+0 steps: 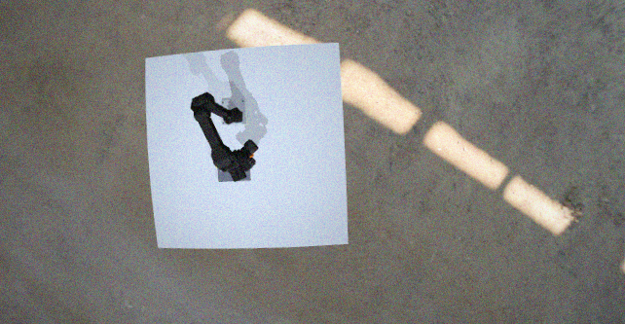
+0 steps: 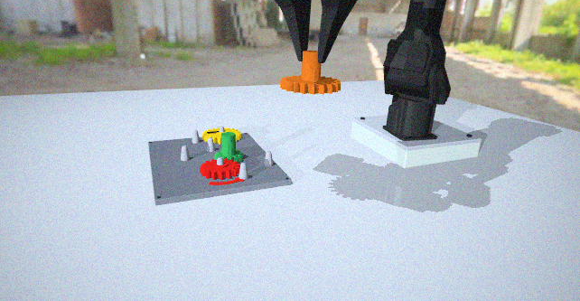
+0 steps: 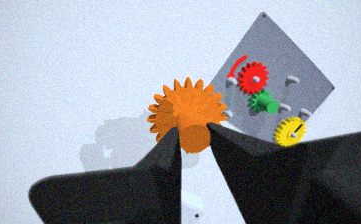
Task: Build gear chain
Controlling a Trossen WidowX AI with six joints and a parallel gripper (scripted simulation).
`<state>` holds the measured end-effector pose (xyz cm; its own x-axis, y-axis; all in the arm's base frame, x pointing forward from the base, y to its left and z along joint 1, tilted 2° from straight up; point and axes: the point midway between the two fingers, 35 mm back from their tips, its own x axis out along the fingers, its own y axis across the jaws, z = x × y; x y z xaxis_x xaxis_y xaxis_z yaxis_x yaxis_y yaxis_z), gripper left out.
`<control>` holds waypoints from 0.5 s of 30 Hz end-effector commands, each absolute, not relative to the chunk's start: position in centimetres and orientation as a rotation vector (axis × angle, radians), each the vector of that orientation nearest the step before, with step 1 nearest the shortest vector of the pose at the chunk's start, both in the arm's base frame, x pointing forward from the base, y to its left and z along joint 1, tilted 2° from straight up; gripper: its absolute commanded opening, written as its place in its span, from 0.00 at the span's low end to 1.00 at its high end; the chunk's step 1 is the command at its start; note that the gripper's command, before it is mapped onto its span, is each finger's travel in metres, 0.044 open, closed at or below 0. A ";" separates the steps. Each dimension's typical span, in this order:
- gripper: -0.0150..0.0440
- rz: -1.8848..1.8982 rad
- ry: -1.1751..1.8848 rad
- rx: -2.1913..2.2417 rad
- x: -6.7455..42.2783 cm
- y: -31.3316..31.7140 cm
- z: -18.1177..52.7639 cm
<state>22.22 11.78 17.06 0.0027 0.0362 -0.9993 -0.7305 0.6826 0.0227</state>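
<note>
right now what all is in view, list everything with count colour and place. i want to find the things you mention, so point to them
red gear (image 2: 220, 169) (image 3: 248, 84): one, red, on a board peg
red arrow (image 2: 226, 182) (image 3: 236, 65): one, red, on the board beside the red gear
yellow gear (image 2: 208, 136) (image 3: 285, 131): one, yellow with black stripe, on a board peg
green gear (image 2: 229, 144) (image 3: 272, 106): one, green, on the board between red and yellow
orange gear (image 2: 311, 85) (image 3: 188, 102): one, orange, held in the air
empty pegs: five, light grey, on the board
board (image 2: 173, 183) (image 3: 306, 65): one, grey, on the table
table (image 1: 292, 205) (image 2: 316, 254) (image 3: 46, 75): one, pale
gripper (image 2: 311, 59) (image 3: 192, 131): one, black, shut on the orange gear
arm (image 1: 209, 132) (image 2: 411, 73): one, black, on a pale base
</note>
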 end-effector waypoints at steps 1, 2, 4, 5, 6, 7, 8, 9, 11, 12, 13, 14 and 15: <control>0.25 0.668 1.454 -0.615 22.9 11.4 16.8; 0.25 0.668 1.454 -0.615 23.1 11.3 16.7; 0.25 0.667 1.454 -0.615 23.5 11.0 16.5; 0.25 0.667 1.454 -0.616 23.6 10.9 16.5; 0.25 0.666 1.453 -0.617 23.8 10.7 16.4; 0.25 0.665 1.452 -0.619 24.0 10.6 16.3; 0.25 0.663 1.452 -0.621 24.2 10.4 16.2; 0.25 0.662 1.451 -0.623 24.3 10.3 16.1; 0.25 0.660 1.450 -0.627 24.7 9.9 15.9; 0.25 0.658 1.449 -0.628 24.8 9.8 15.8; 0.25 0.657 1.448 -0.630 25.0 9.6 15.8; 0.25 0.657 1.448 -0.630 25.1 9.5 15.7; 0.25 0.657 1.449 -0.630 25.3 9.3 15.6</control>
